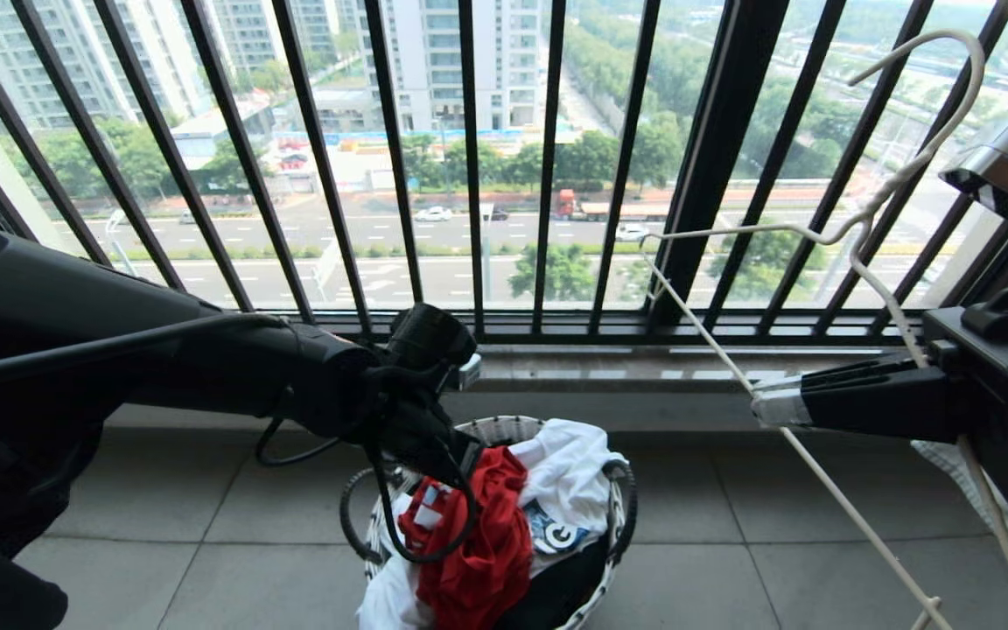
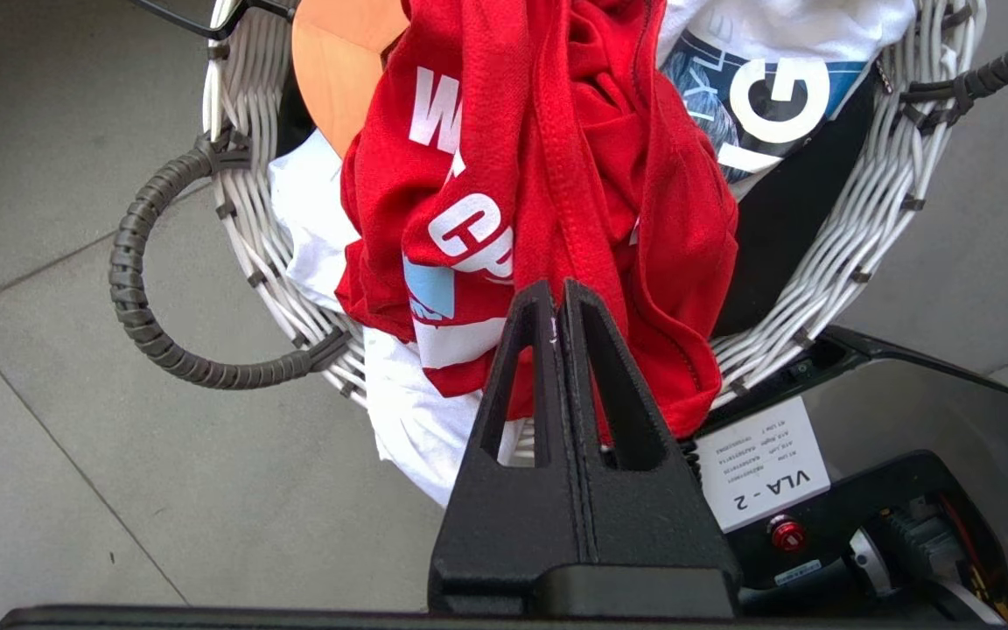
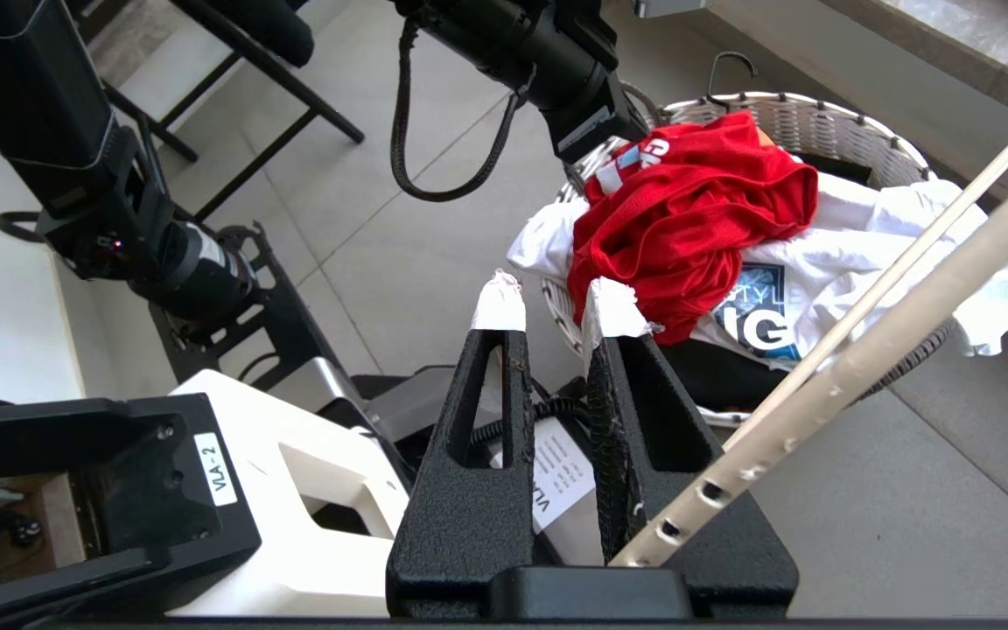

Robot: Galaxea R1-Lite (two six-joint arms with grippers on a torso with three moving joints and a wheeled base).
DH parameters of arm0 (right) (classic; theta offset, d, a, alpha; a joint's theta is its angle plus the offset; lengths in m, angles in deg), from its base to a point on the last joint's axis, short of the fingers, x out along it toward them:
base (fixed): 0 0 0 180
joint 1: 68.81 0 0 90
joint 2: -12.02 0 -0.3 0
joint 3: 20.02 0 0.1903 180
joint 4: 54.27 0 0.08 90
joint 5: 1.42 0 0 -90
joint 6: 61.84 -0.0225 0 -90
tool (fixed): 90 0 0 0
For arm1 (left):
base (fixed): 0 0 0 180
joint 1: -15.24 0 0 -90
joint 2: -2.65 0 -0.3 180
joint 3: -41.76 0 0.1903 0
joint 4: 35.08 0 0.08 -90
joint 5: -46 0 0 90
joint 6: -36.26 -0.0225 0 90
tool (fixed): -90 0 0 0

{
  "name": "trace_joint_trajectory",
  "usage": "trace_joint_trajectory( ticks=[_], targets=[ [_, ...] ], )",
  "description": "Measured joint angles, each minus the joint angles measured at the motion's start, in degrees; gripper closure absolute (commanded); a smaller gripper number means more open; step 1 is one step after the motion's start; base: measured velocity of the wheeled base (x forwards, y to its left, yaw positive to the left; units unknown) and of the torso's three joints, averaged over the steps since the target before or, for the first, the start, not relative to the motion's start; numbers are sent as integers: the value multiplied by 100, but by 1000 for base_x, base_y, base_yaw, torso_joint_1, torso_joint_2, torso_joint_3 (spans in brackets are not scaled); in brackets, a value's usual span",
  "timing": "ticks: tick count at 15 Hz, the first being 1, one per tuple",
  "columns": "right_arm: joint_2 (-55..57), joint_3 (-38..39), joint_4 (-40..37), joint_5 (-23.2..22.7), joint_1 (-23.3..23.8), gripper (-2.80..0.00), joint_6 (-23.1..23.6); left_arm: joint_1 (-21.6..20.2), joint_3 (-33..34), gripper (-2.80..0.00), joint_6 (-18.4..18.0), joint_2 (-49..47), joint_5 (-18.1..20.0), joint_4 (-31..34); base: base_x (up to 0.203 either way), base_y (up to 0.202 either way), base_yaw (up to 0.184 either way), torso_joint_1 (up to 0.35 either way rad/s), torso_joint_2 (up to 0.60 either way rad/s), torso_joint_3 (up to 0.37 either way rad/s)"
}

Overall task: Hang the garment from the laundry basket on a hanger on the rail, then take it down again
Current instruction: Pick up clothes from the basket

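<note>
Left arm: I've got it stretched forward and angled down | left gripper [image 2: 561, 302]: fingers pressed flat together, nothing between the tips | right arm: held out level on my right side | right gripper [image 3: 555, 308]: taped fingertips [image 3: 499, 302] a narrow gap apart.

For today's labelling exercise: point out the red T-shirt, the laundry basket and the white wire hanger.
red T-shirt [image 2: 574, 166], left wrist view, on the bunched red fabric.
laundry basket [image 2: 871, 210], left wrist view, on its white woven wall.
white wire hanger [image 1: 819, 234], head view, on the twisted neck.
</note>
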Motion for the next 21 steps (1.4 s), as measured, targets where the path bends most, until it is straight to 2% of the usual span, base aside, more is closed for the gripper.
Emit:
trace_joint_trajectory(
  ticks=[11, 18, 19, 21],
  targets=[
    [11, 6, 5, -2, 0, 0, 7, 24, 13, 0, 13, 223, 20, 0, 0, 0, 0, 3, 2, -196],
    [13, 9, 2, 2, 2, 0, 7, 202, 249, 0, 59, 642, 204, -43, 0, 0, 0, 0, 2, -29],
    [13, 9, 2, 4, 2, 0, 7, 268, 312, -280, 63, 715, 210, -37, 0, 0, 0, 0, 0, 0],
    [27, 9, 5, 6, 2, 0, 7, 328, 366, -280, 56, 736, 176, -53, 0, 0, 0, 0, 0, 0]
  ],
)
